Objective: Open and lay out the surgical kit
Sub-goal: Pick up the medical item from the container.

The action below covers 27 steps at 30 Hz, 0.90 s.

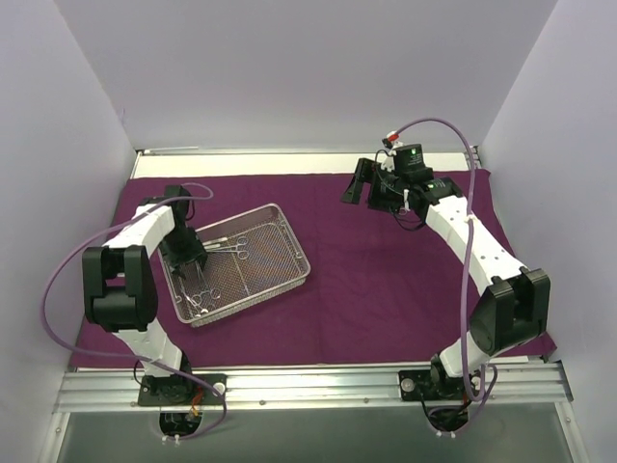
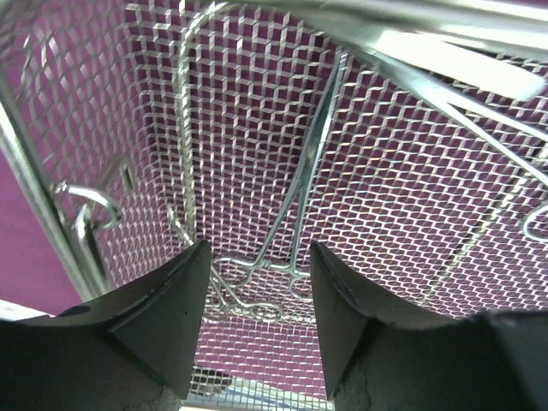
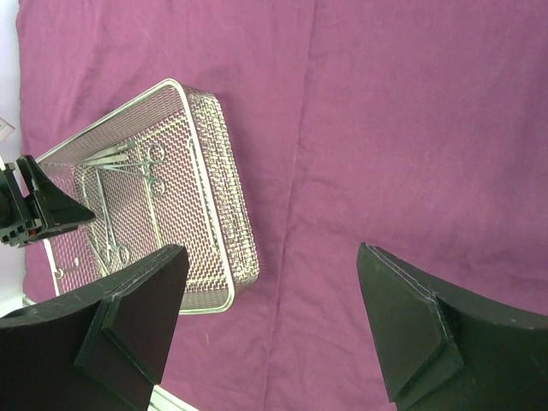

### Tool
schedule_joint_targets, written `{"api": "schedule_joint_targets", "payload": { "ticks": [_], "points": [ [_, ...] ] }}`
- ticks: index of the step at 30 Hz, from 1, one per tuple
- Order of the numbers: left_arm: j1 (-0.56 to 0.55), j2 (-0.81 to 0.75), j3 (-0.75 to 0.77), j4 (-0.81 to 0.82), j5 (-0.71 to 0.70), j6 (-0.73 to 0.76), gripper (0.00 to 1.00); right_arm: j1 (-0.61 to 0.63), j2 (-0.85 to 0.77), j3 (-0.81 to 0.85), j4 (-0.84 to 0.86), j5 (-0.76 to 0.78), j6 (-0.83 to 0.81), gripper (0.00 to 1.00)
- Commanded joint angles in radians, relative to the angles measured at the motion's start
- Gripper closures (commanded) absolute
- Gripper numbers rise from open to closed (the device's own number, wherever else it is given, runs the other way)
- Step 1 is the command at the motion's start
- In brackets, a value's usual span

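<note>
Jaws of my left gripper (image 2: pixel 259 248) stand apart inside the shallow silver wire-mesh tray (image 1: pixel 270 260), straddling a silver scissor-handled clamp (image 2: pixel 301 184), which the wrist view shows. My right gripper (image 3: pixel 272 253) gapes empty above dark purple cloth (image 3: pixel 411 128).

I am seeing a robotics lab cell: white walls (image 1: pixel 289 68) are enclosing the table (image 1: pixel 241 162), an aluminium rail (image 1: pixel 318 384) edging it.

cloth wrap (image 1: pixel 386 289): dark purple fabric, matt, faintly creased | wire-mesh tray (image 1: pixel 275 256): silver metal mesh, shiny | clamp (image 2: pixel 304 184): polished silver metal, glossy, smooth | left gripper fingers (image 2: pixel 167 317): black plastic, matt, slightly grainy
</note>
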Motion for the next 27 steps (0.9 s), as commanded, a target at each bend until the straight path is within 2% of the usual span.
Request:
{"api": "schedule_joint_targets", "payload": {
  "ticks": [1,4,11,18,27],
  "points": [
    [-0.004,-0.034,0.022,-0.062,-0.043,-0.050,0.41,-0.007,-0.049,-0.009,0.036,-0.021,-0.002,0.18],
    [-0.010,-0.065,-0.011,-0.129,-0.112,-0.162,0.45,-0.007,-0.050,-0.018,0.047,-0.027,0.001,0.18],
    [-0.039,-0.111,-0.109,-0.117,-0.063,-0.303,0.48,-0.007,-0.070,-0.049,0.054,-0.042,0.000,0.18],
    [-0.054,-0.201,-0.231,-0.077,-0.038,-0.351,0.47,-0.008,-0.110,-0.079,0.048,-0.044,-0.005,0.18],
    [-0.067,-0.085,-0.274,0.021,-0.017,-0.358,0.41,-0.008,-0.133,-0.089,0.045,-0.052,-0.003,0.18]
  ]
}}
